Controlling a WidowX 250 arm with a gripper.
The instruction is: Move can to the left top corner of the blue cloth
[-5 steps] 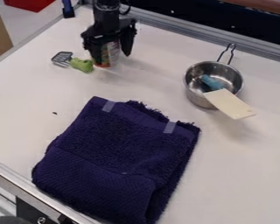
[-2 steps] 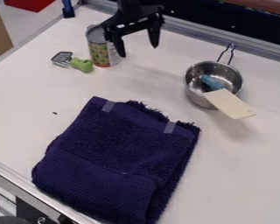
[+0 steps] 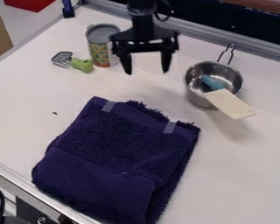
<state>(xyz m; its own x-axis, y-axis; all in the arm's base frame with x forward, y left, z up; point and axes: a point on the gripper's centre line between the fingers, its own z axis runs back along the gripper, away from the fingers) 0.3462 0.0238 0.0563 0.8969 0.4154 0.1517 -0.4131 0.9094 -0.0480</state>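
My gripper hangs open over the upper middle of the table, its two fingers spread with nothing between them. Just left of it stands the can, upright, with a patterned label and a grey top; the gripper's left side overlaps the can's right edge in the view. Below them lies the folded dark blue cloth, its upper left corner under the can and a little apart from it. Two pale strips mark its upper edge.
A metal pot stands to the right, its wire handle pointing up, holding a blue-handled spatula with a cream blade. A green-handled slotted turner lies just left of the can. A metal rail runs along the table's back.
The gripper has moved right and a little down the view, off the can. The can, largely hidden behind it a second ago, stands in the same place.
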